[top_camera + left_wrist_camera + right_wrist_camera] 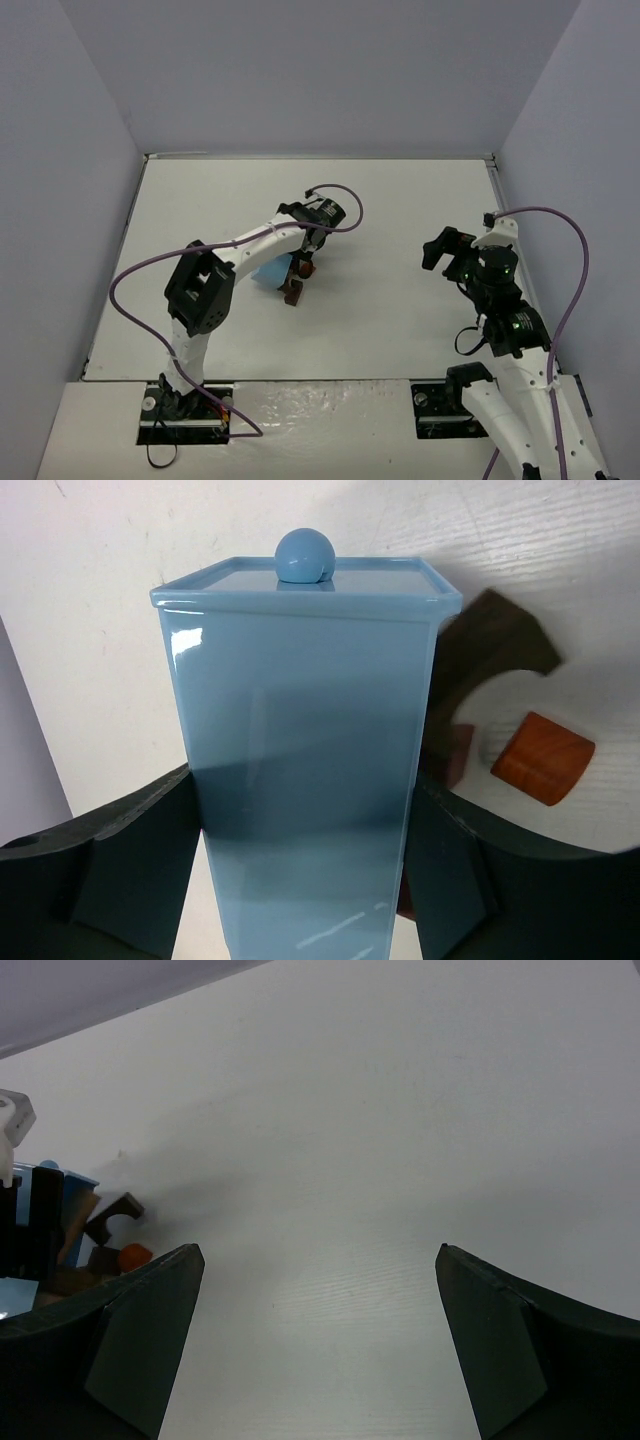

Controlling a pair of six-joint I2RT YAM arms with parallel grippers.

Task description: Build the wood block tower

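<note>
My left gripper (298, 262) is shut on a light blue rectangular box (300, 780) with a round knob (305, 556) on its end; the fingers (130, 870) press its two sides. Wood blocks lie just past the box on the table: a dark brown arch (505, 640), a reddish-orange block (542, 758) and a reddish-brown piece (456, 755), partly hidden by the box. From above they are a small dark cluster (292, 290). My right gripper (320, 1250) is open and empty over bare table, far right of the blocks (120, 1222).
The white table (380, 320) is walled by grey panels at the back and both sides. The left arm (205, 290) reaches over the table's left half. The right arm (500, 300) stays near the right edge.
</note>
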